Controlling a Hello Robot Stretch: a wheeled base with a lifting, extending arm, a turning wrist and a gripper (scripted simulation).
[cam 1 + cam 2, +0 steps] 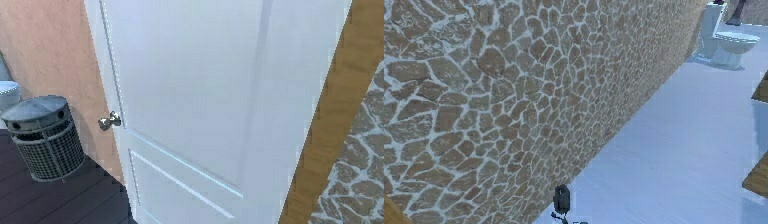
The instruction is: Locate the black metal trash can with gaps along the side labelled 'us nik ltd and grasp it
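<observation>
1. Landmark: a white panelled door (200, 100) fills the middle of the forward view. Its silver knob (110, 121) sits at its left edge.
2. The trash can (42, 135) stands upright left of the door, near the knob, on a dark plank floor (75, 200). It is round and dark, with a domed top, an open gap under the lid and a mesh lower side. I cannot read any label on it.
3. Further left of the door, behind the can, I see a pale rounded thing (5, 92) cut by the picture's edge. I cannot identify it.
4. A peach wall (50, 50) adjoins the door on the can's side.
5. Right of the door comes a wooden frame (335, 110), then a stone wall (365, 165).
6. In the arm side view, stonework of the same pattern runs along a pale floor (674, 150). A white toilet (729, 40) stands at the floor's far end.
7. The gripper (562, 200) is a small dark body at the arm side view's bottom edge, by the foot of the stonework. I cannot make out its far end — so I cannot tell how its fingers stand or whether it holds anything.
</observation>
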